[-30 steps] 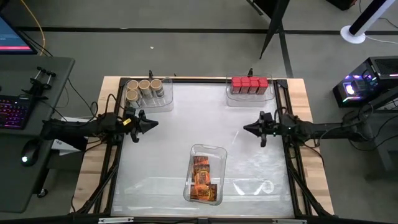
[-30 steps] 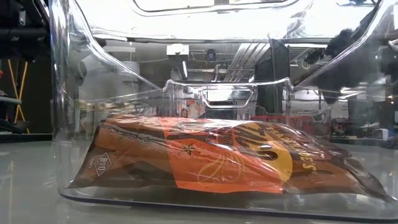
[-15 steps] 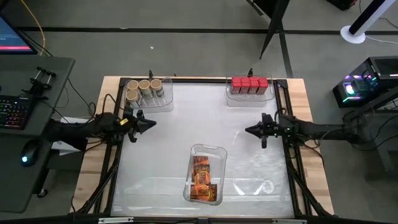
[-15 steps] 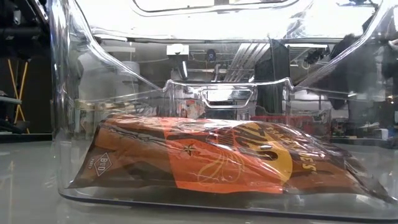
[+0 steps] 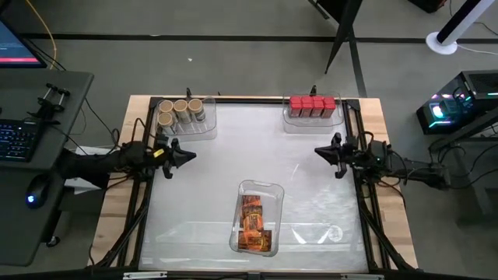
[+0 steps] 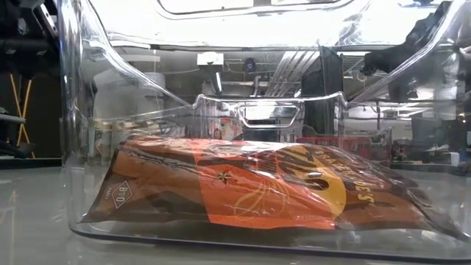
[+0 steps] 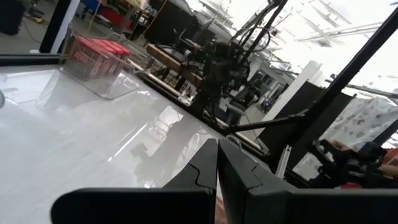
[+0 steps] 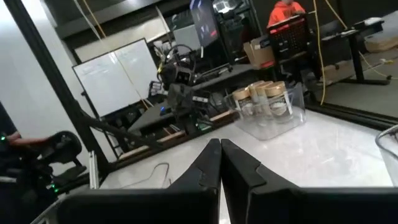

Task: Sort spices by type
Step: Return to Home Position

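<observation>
Hovering over the left edge of the surface (image 5: 233,159), the left hand (image 5: 187,155) has its fingers pressed together and holds nothing. The right hand (image 5: 319,152) faces it from the right edge, pressed together too. In the high view, the tan-lidded jars (image 5: 180,111) stand in a clear tray (image 5: 204,129) at the upper left. The red boxes (image 5: 312,103) fill a second clear tray (image 5: 299,124) at the upper right. The orange packets (image 5: 253,222) lie in a clear bin (image 5: 261,188) at the lower middle.
</observation>
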